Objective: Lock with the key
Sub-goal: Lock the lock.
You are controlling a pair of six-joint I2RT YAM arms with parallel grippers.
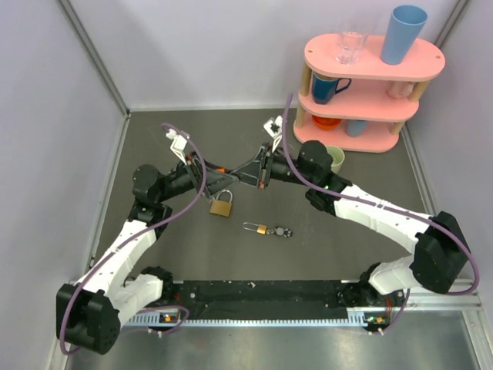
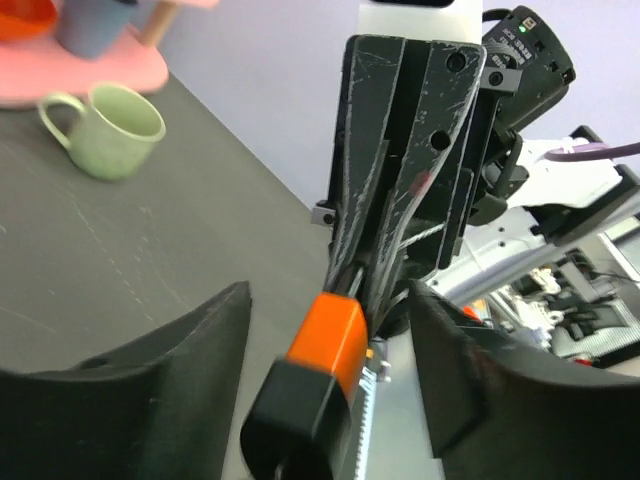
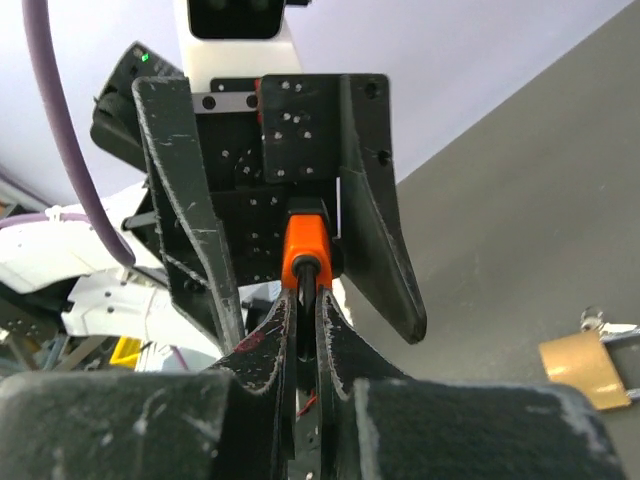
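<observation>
Both arms meet in mid-air just behind the big brass padlock [image 1: 221, 206], on the side away from the arm bases, tips pointed at each other.

The right gripper [image 3: 305, 292] has its 2 fingers pinched together on the thin dark shaft of the orange-and-black tool [image 2: 322, 348]. Something thin and dark sits in the pinch, and whether that's a key is anyone's guess. The tool's black end points back toward the left gripper [image 2: 328, 295]. That one's jaws are spread wide, 1 finger on each side of the tool, with a gap on both sides in the right wrist view, so it isn't squeezing anything.

The key [image 1: 283, 231] seems to be in the little bunch lying flat on the dark table [image 1: 154, 139], right of the big brass padlock and a bit nearer the arm bases. It's too small to pick out single keys. A tiny brass padlock [image 1: 262, 229] lies between the bunch and the big one, just beside the bunch.

Further right and behind the big brass padlock there's a pale green mug [image 2: 108, 128], upright. The pink shelf [image 1: 373, 62] with its cups stands beyond that, close to it.
</observation>
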